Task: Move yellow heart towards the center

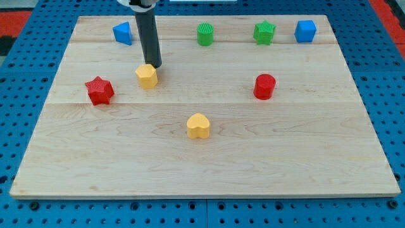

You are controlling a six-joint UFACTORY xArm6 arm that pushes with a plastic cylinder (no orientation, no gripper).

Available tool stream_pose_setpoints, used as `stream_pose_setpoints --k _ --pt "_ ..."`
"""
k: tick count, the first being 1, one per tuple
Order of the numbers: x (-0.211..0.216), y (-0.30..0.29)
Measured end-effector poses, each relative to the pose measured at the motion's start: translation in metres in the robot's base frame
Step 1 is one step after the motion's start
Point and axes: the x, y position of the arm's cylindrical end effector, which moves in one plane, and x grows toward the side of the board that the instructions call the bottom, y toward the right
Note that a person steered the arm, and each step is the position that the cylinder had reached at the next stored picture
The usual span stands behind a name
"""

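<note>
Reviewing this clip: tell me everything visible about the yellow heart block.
The yellow heart is a small, matte, plastic-looking block with two rounded lobes toward the view's top and its point toward the bottom. It lies flat on the wooden board, slightly below centre, touching no other block. My tip is well away, up and left, at the yellow hexagon-like block.

bare board lay all around the yellow heart [199, 126]; the red cylinder [264, 86] stood well up-right of it, the yellow hexagon [147, 76] well up-left
</note>
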Motion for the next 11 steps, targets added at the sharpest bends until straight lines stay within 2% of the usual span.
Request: stream_pose_setpoints --k 1,3,4,5,6,7,8,10,11 --pt "0.026 -0.007" --pt "0.036 0.044" --pt "0.084 0.121" --pt "0.141 0.172" --pt "0.201 0.186" --pt "0.213 0.15" --pt "0.186 0.126" --pt "0.154 0.113" --pt "0.192 0.107"
